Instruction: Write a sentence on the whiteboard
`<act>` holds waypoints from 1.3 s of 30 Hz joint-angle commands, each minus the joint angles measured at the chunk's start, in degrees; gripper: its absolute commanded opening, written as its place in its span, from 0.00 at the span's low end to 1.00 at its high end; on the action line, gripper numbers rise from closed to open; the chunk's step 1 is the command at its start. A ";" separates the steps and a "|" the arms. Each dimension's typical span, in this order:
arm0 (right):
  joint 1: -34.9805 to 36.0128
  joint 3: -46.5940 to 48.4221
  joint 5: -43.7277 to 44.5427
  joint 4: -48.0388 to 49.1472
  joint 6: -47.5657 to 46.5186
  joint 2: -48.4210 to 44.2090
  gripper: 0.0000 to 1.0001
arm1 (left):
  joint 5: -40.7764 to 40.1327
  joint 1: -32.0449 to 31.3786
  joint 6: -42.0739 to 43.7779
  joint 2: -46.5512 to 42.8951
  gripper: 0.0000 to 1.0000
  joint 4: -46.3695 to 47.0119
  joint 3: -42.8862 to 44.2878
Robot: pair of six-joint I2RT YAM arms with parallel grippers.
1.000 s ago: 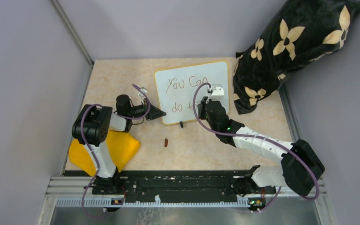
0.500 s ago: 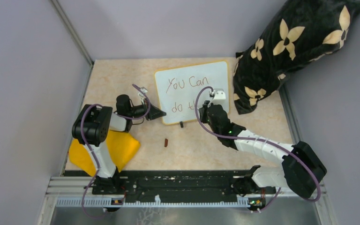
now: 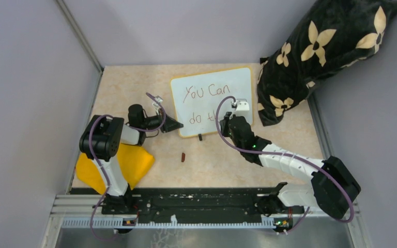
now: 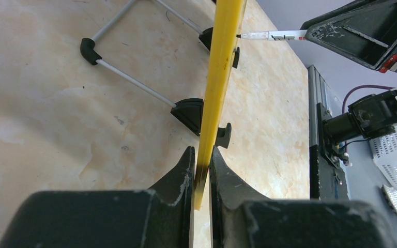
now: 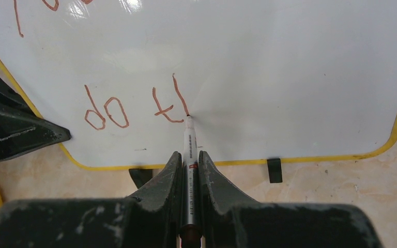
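Yellow-framed whiteboard (image 3: pixel 240 85) reads "You Can do t"

whiteboard (image 3: pixel 240 81) | sentence (image 3: pixel 218 91) | reads "You Can" / "do t"

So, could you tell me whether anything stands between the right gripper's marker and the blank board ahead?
Nothing visible does. The marker in the right gripper touches the whiteboard where the sentence ends; the surface to its right is bare. The left gripper clamps its left edge.

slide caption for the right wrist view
Right gripper holds a marker, tip on the whiteboard, sentence unfinished at "do t"
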 commanded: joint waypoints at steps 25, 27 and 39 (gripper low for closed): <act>-1.83 7.43 1.77 0.21 -3.20 1.83 0.00 | -0.92 -0.61 1.39 -0.21 0.00 -3.04 0.34; -2.16 7.43 1.77 0.06 -3.14 1.78 0.00 | -0.90 -0.61 1.39 -0.25 0.00 -3.02 0.30; -2.74 5.57 1.73 -0.49 -2.65 -0.16 0.00 | -1.06 -0.61 1.48 -0.23 0.00 -3.17 0.31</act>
